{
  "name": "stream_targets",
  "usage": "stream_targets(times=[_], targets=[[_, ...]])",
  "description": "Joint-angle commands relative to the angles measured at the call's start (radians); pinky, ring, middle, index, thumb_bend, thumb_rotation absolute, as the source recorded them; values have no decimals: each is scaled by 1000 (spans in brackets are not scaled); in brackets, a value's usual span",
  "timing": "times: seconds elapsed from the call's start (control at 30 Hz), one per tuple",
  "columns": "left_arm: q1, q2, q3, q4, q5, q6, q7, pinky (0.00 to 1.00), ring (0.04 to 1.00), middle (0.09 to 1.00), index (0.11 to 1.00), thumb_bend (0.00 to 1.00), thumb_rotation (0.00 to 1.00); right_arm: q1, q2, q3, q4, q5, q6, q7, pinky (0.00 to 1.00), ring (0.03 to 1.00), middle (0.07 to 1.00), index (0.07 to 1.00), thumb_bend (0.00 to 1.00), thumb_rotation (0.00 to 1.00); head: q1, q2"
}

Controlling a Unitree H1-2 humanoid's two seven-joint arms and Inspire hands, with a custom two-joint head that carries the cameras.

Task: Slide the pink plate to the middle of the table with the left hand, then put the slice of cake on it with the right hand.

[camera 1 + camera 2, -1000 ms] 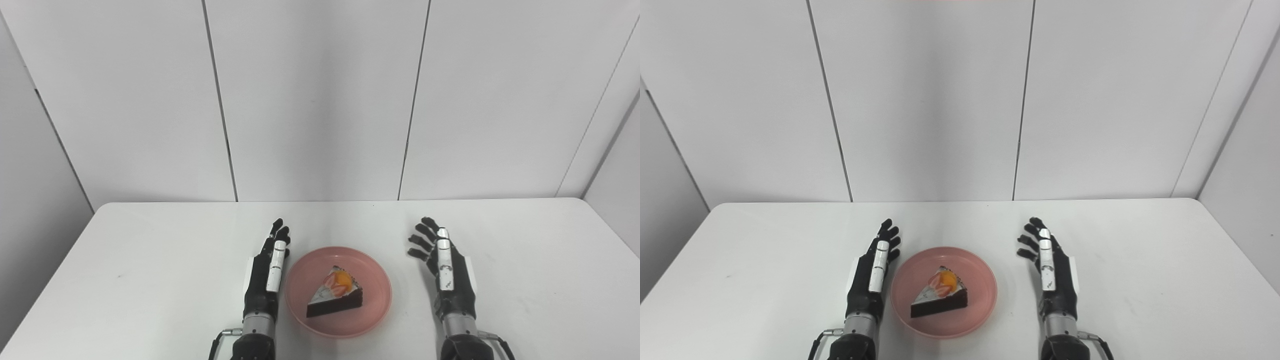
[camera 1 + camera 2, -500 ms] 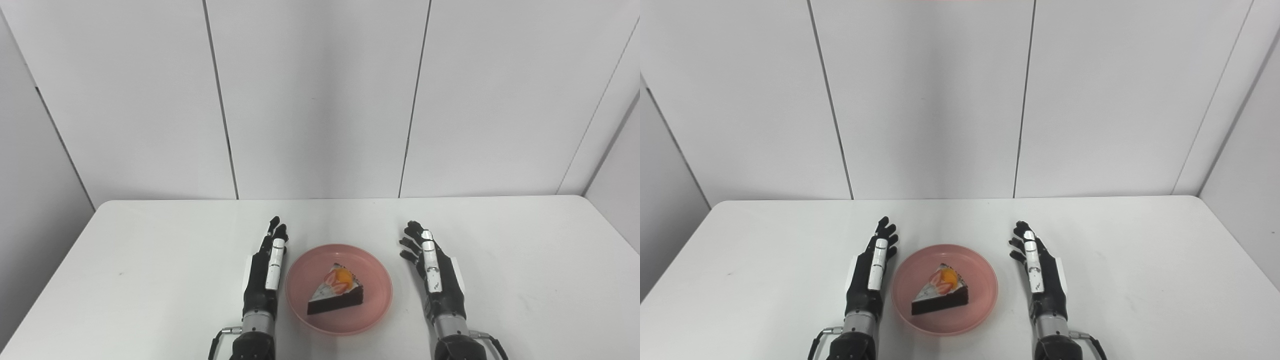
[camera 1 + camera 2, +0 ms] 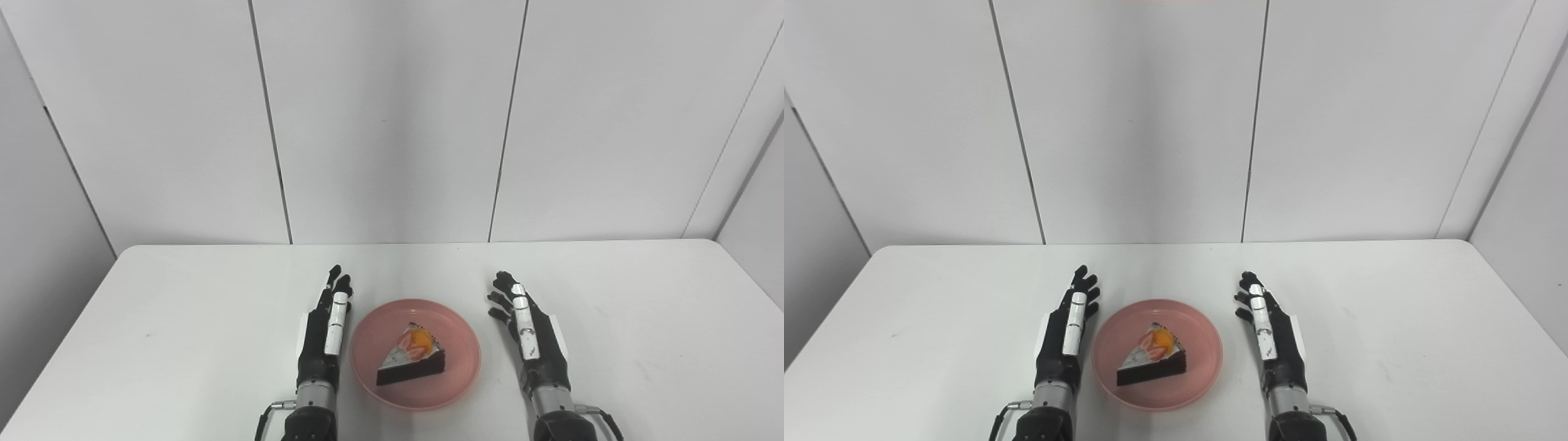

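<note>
The pink plate [image 3: 456, 380] lies on the white table [image 3: 184, 306] near its front middle. On it sits a dark chocolate cake slice [image 3: 411, 361] with white icing, strawberry and orange fruit on top. My left hand [image 3: 324, 334] rests open just left of the plate's rim, fingers straight and pointing away. My right hand [image 3: 531, 337] is open a short way right of the plate, fingers spread, holding nothing. Neither hand touches the cake.
White wall panels [image 3: 392, 122] rise behind the table's far edge. The table's left and right edges fall away beside grey side walls. Nothing else stands on the tabletop.
My right hand has drifted left toward the plate and slightly back toward me. The left hand, plate and cake have stayed in place; the view shifted slightly.
</note>
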State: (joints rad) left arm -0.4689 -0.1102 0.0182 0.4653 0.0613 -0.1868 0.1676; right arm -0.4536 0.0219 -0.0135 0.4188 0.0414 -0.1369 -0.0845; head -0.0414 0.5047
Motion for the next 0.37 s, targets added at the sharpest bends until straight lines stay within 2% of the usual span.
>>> stream_targets(times=[0.0, 0.23, 0.33], targets=[[28, 7, -3, 18, 10, -10, 6, 900, 903, 918, 918, 690, 1000, 22, -1, 6, 11, -4, 29, 21, 813, 851, 874, 849, 782, 1000, 1, 0], [26, 7, -4, 19, 9, -7, 5, 900, 904, 919, 924, 712, 1000, 24, -8, 7, 4, -11, 35, 20, 814, 853, 876, 851, 774, 1000, 1, -2], [32, 9, -3, 5, 1, 2, -5, 900, 907, 918, 922, 689, 1000, 31, -10, 2, -7, 6, 38, 32, 833, 860, 880, 851, 780, 1000, 1, -2]])
